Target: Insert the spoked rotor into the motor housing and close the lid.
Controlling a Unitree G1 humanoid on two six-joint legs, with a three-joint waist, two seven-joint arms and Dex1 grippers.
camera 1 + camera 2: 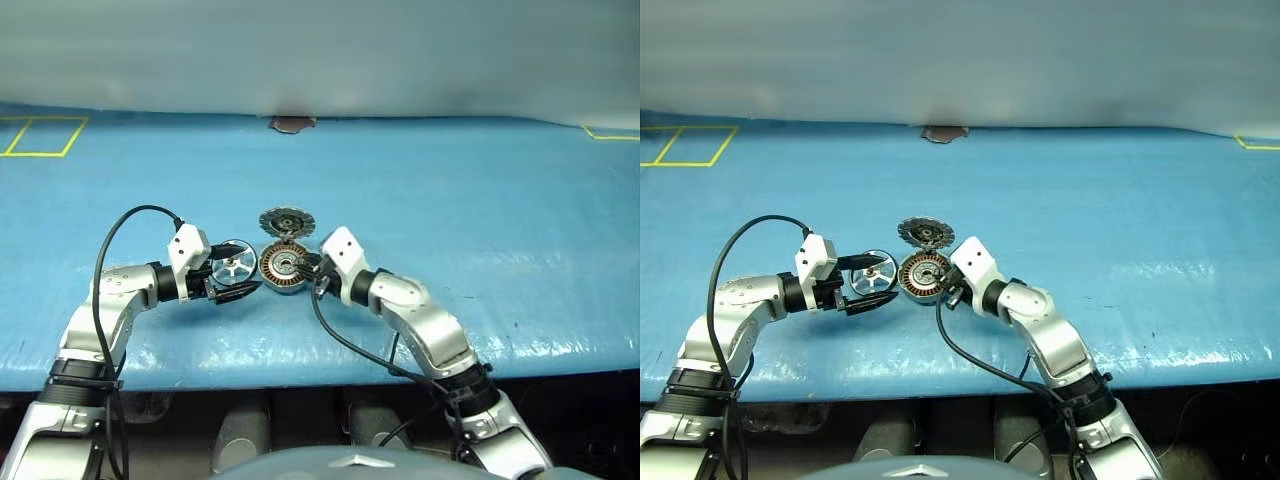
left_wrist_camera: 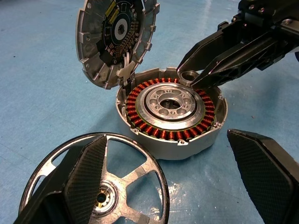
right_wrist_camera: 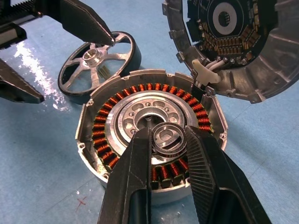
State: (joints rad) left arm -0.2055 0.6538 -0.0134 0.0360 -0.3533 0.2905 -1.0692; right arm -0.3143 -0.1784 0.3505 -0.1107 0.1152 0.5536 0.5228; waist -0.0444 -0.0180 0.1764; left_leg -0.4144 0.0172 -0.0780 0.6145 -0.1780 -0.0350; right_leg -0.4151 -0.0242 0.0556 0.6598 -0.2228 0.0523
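The spoked rotor (image 1: 231, 267) lies on the blue table, just left of the motor housing (image 1: 284, 268). My left gripper (image 1: 252, 266) stands open around the rotor, one finger (image 2: 80, 179) over its spokes and the other finger (image 2: 266, 172) well clear of it. The housing (image 2: 170, 112) shows its copper windings. Its lid (image 1: 287, 221) is swung open behind it, hinged at the rim, inner face showing (image 3: 233, 42). My right gripper (image 3: 167, 135) is shut on a small silver metal ring (image 3: 166, 138), held over the right side of the housing (image 3: 140, 114).
Blue cover spans the table (image 1: 450, 200). Yellow tape marks lie at the far left (image 1: 40, 135) and far right (image 1: 610, 133). A small brown object (image 1: 291, 124) sits at the far edge. The table's front edge (image 1: 300, 372) runs beneath my arms.
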